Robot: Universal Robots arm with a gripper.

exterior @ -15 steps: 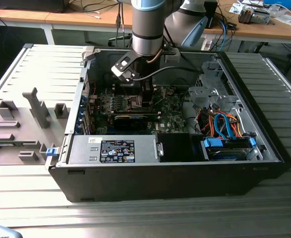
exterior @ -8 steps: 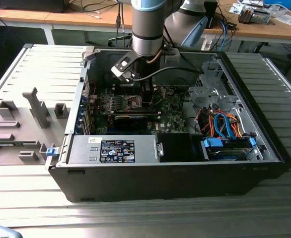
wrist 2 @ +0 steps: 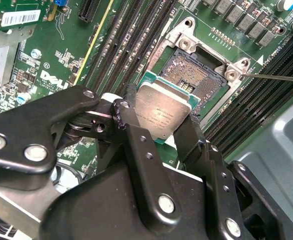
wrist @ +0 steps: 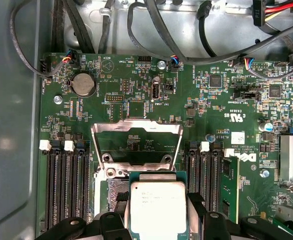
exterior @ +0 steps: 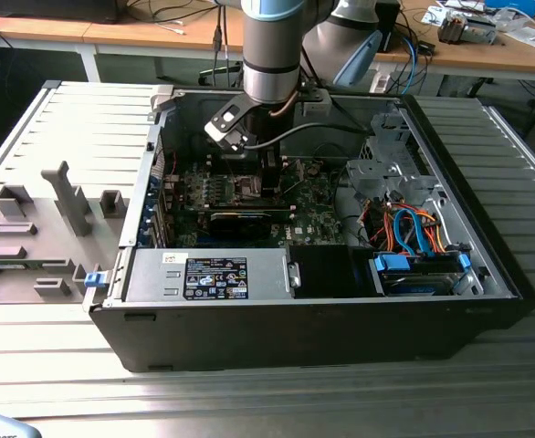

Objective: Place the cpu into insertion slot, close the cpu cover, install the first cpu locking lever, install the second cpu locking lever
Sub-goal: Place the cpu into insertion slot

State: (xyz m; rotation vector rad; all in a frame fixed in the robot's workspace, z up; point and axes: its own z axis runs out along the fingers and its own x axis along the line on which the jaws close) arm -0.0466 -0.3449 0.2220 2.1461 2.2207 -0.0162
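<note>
The cpu (wrist 2: 162, 113), a flat square chip with a silvery top, is pinched by two opposite edges between my black fingers (wrist 2: 132, 131). My gripper (wrist 2: 159, 119) is shut on it and holds it tilted just above the insertion slot (wrist 2: 195, 74), whose brownish contact field lies bare. In the first wrist view the cpu (wrist: 158, 206) covers most of the insertion slot (wrist: 114, 192). The cpu cover (wrist: 135, 123) stands swung open beyond it. A thin locking lever (wrist 2: 277, 78) sticks out beside the slot. In the exterior view my gripper (exterior: 266, 173) reaches down into the open computer case.
Rows of black memory slots (wrist: 66, 185) flank the socket on both sides. A long black card (exterior: 240, 219), a power supply (exterior: 213, 274) and a drive cage with blue and orange cables (exterior: 404, 228) crowd the case. A grey fixture plate (exterior: 48, 219) lies at the exterior view's left.
</note>
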